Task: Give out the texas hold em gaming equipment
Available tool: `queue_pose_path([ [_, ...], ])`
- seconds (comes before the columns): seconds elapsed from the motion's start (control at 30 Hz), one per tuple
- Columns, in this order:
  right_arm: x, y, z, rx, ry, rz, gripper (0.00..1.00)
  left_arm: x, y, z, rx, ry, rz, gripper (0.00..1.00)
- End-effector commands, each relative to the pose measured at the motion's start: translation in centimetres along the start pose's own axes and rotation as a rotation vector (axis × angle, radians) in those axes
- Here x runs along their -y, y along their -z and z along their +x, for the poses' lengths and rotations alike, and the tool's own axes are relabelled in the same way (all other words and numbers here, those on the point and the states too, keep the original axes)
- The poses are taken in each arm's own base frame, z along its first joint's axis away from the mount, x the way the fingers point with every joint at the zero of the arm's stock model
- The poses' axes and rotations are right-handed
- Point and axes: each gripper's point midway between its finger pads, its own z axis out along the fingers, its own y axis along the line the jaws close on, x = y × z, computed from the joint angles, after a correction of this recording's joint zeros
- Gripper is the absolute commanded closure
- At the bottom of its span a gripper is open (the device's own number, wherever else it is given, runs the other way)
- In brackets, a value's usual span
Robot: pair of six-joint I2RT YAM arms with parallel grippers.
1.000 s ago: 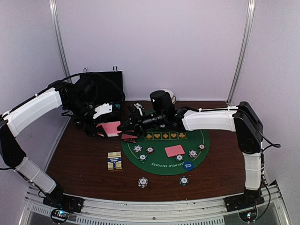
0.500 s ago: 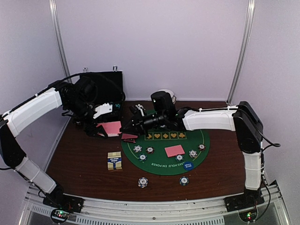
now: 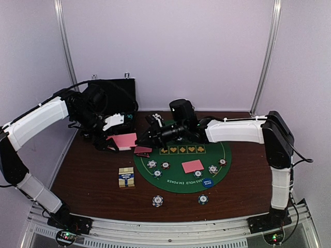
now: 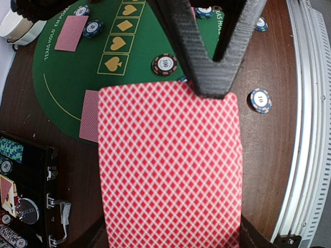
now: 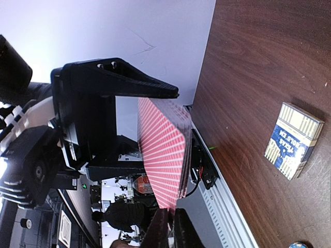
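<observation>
**Left.** The left gripper (image 3: pixel 110 140) hangs over the far left of the table, in front of the black hinged case (image 3: pixel 118 93). Its jaws are clamped on the side edges of a deck of pink-backed cards (image 4: pixel 170 165), one finger on each side, backs facing up. The deck is held off the table, near the left rim of the green mat (image 3: pixel 181 178).

**Centre.** The right gripper (image 5: pixel 169 231) reaches across to the deck and is pinched tight on its free edge. I cannot tell whether it has one card or several. One dealt card (image 3: pixel 143 150) lies below it, overlapping the mat's left edge. A card box (image 3: pixel 126 177) sits on the wood nearer the bases.

**Right.** A second dealt card (image 3: pixel 192 166) lies on the mat among striped poker chips (image 3: pixel 152 164). A blue marker button (image 3: pixel 207 182) sits at the near rim.

**Assessment.** Card dealing is in hand and looks part done. The next move appears to call for a straight pull that slides a single card clear of the left grip, followed by placement at an unserved spot. The risk is dragging extra cards out with it.
</observation>
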Motion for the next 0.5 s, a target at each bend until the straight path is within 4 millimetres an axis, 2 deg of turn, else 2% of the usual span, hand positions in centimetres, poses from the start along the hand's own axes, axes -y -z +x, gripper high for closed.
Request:
queue_pose_path([
  [0.0, -1.4, 1.2, 0.1, 0.004, 0.024, -0.013, 0.88, 0.0, 0.7, -0.6, 0.031, -0.021, -0.015, 1.0],
  [0.13, -1.2, 0.9, -0.1, 0.011, 0.027, -0.012, 0.65, 0.1, 0.7, -0.6, 0.035, -0.021, -0.011, 1.0],
  [0.27, -0.6, 0.2, -0.4, 0.017, 0.029, 0.014, 0.5, 0.1, 0.7, -0.8, 0.041, -0.021, -0.009, 1.0],
  [0.47, -0.7, -1.8, -0.5, 0.0, 0.041, 0.018, 0.39, 0.2, 0.7, -0.8, 0.045, -0.02, -0.006, 1.0],
])
